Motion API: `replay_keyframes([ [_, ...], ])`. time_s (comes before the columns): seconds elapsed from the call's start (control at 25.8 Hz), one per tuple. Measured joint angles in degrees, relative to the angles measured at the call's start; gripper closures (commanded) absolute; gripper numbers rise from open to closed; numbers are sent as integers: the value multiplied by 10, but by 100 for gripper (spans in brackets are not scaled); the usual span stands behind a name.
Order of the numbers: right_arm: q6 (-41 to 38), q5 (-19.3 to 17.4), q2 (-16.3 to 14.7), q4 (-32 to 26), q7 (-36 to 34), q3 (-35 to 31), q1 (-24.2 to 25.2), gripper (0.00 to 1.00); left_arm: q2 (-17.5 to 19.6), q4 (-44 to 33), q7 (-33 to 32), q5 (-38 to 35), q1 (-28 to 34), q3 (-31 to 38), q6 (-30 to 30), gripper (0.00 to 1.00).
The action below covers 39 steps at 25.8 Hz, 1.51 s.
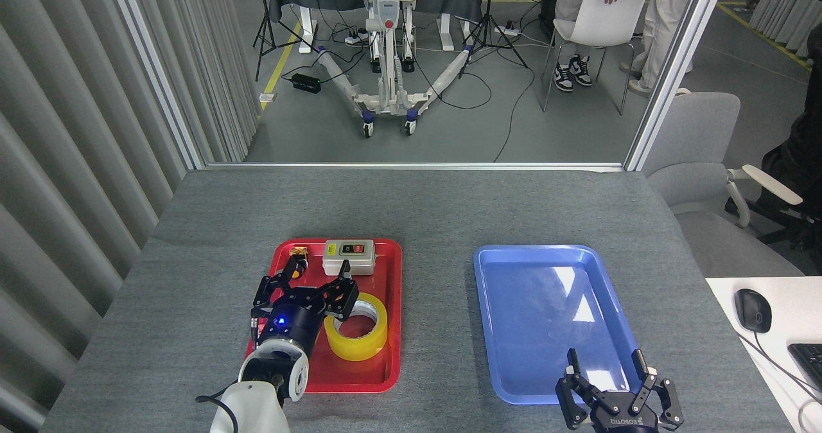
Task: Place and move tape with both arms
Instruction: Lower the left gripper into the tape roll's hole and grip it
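The left gripper point(313, 284) hung spread-fingered over the red tray point(389, 304), partly covering the tape point(365, 340); the right gripper point(612, 381) waited, fingers apart, at the blue tray's point(507, 330) near edge.

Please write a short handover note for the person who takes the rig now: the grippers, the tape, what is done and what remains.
Left gripper: open, over the red tray, beside the tape, holding nothing.
Right gripper: open, empty, at the near edge of the blue tray.
Tape: flat in the red tray, not gripped.
Done: left arm is at the tape.
Left: grasp, lift, and move it, probably to the blue tray.
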Motion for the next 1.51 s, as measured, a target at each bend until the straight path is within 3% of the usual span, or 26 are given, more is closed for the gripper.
replay_keyframes([
  [0.43, 11, 1, 4, 3, 5, 0, -2, 0, -8, 32, -387, 6, -79, -3, 0, 0],
  [0.62, 12, 5, 5, 7, 5, 0, -4, 0, -8, 49, -489, 7, -102, -3, 0, 0],
  [1.05, 12, 12, 6, 10, 6, 0, -6, 0, 1, 124, -517, 21, -134, -8, -1, 0],
  [1.51, 34, 8, 5, 12, 3, 0, -6, 0, 23, 174, -490, 77, -147, -25, -1, 0],
])
